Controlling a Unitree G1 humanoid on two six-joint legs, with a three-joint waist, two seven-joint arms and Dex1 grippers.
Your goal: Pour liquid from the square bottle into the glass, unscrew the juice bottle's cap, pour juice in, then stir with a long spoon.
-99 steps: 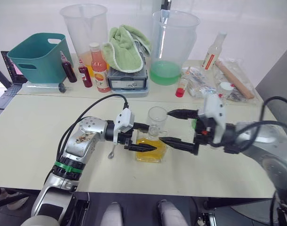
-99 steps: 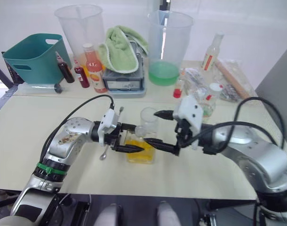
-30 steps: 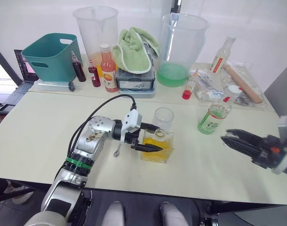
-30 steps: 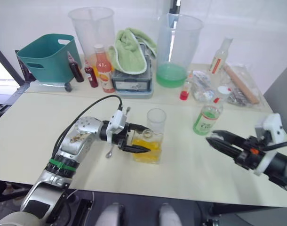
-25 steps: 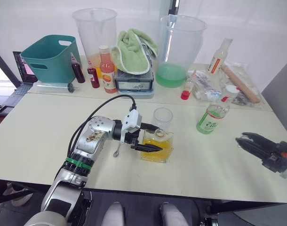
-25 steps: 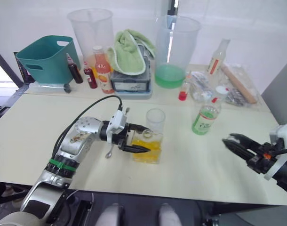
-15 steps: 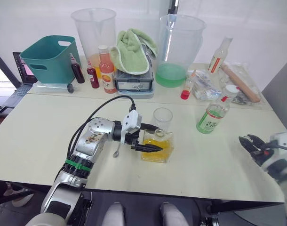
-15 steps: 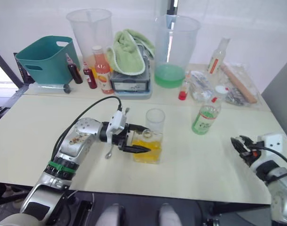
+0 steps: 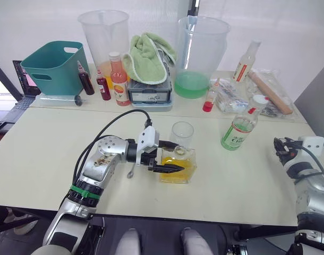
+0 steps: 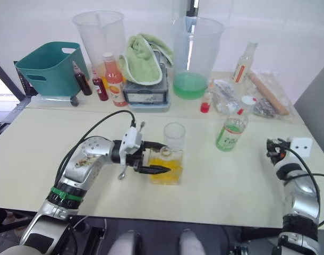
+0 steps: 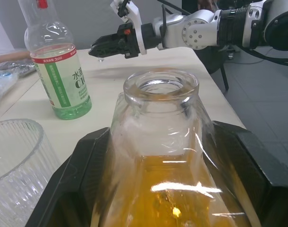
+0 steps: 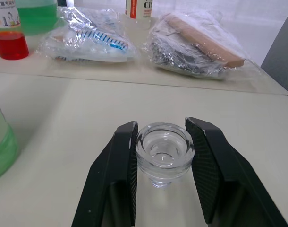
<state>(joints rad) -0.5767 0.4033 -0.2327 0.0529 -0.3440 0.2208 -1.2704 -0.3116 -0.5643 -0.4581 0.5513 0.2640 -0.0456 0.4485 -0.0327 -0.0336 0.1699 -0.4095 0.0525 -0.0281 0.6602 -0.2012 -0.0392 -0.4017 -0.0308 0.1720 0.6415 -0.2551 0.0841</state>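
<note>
While my left gripper (image 9: 170, 159) clamps the square bottle (image 9: 178, 169), just at 6 o'clock of the glass (image 9: 182, 135), my right gripper (image 12: 164, 182) pinches its glass stopper (image 12: 165, 152); a careless release could send it rolling off the table (image 9: 40, 143).

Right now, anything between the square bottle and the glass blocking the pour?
Nothing visible. The square bottle, stopper off and held by the left gripper, stands right in front of the glass. The right gripper holds the stopper far aside.

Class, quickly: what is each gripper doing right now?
Left gripper: closed around the squat clear glass bottle of yellow liquid.
Right gripper: closed on the clear round glass stopper.
</note>
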